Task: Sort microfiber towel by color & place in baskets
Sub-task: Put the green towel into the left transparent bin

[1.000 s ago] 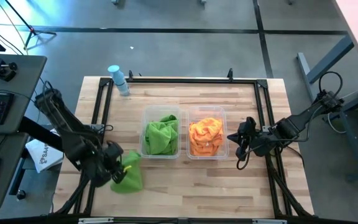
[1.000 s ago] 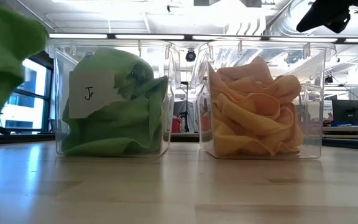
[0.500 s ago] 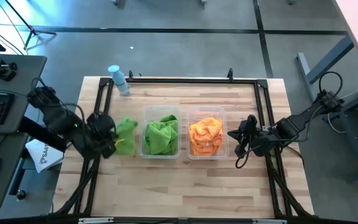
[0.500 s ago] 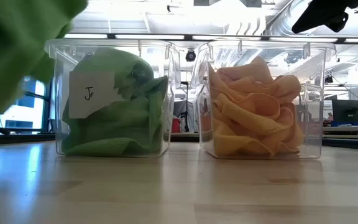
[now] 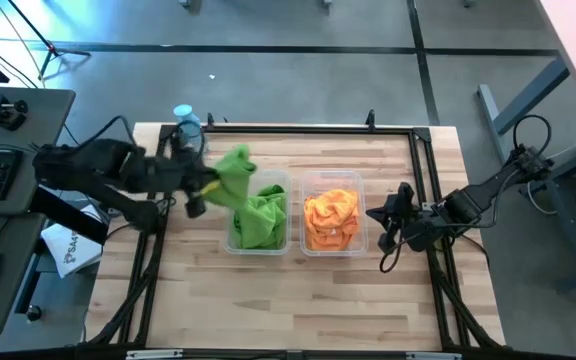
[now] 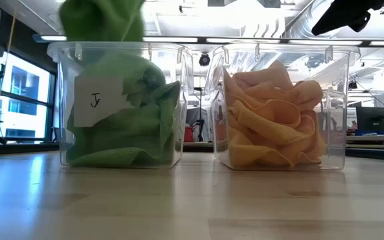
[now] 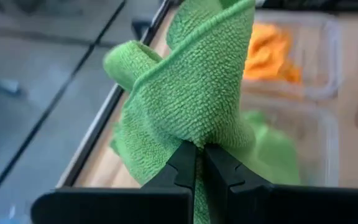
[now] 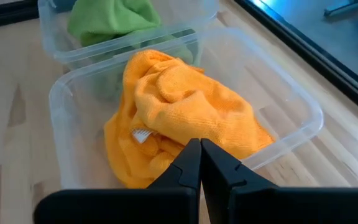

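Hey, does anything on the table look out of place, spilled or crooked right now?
Nothing stands out. Green towels fill the left basket, orange towels the right basket, and the left gripper holds a green towel over the left one.

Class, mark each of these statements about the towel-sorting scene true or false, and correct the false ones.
1. The left end effector is shut on a green towel. True.
2. That towel lies flat on the table. False: it hangs in the air at the far left edge of the left basket.
3. The right basket holds orange towels. True.
4. The right end effector grips an orange towel. False: it is shut on nothing, beside the right basket.
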You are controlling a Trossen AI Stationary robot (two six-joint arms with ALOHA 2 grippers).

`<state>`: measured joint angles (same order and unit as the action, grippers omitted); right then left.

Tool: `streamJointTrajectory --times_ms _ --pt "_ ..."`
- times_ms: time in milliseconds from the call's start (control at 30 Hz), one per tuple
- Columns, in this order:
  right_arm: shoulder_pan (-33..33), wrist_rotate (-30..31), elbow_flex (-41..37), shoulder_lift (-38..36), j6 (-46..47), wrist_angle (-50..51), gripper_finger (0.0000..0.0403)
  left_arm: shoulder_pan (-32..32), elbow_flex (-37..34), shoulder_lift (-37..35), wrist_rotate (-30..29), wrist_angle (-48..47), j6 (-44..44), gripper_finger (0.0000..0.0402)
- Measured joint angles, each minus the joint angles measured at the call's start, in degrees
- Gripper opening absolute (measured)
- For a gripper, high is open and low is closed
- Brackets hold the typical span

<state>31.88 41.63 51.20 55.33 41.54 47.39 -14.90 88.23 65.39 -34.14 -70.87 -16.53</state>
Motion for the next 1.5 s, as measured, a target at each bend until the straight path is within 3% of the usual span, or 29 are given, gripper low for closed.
streamJointTrajectory --times_ms 167,267,533,800,1167,1500 --pt "-0.01 2.03 0.0 0.0 2.0 0.0 0.0004 7.13 0.0 2.93 7.97 12.83 13.53 0.0" --pt "0.0 2.35 0.0 0.0 2.12 -0.02 0.0004 10.11 0.0 5.25 13.76 15.41 17.35 0.0" --pt "0.0 2.58 0.0 0.0 2.1 0.0 0.0004 14.0 -0.17 12.02 18.59 6.22 14.59 0.0" --pt "-0.02 2.96 0.0 0.0 1.97 0.49 0.0004 14.15 -6.89 17.59 25.2 9.05 10.51 0.0" --pt "-0.02 2.96 0.0 0.0 1.95 1.6 0.0004 14.15 -17.6 23.39 26.59 18.57 8.71 0.0" --pt "-0.02 2.97 0.0 0.0 2.03 2.14 0.0004 14.27 -19.15 33.79 27.64 21.66 12.18 0.0003"
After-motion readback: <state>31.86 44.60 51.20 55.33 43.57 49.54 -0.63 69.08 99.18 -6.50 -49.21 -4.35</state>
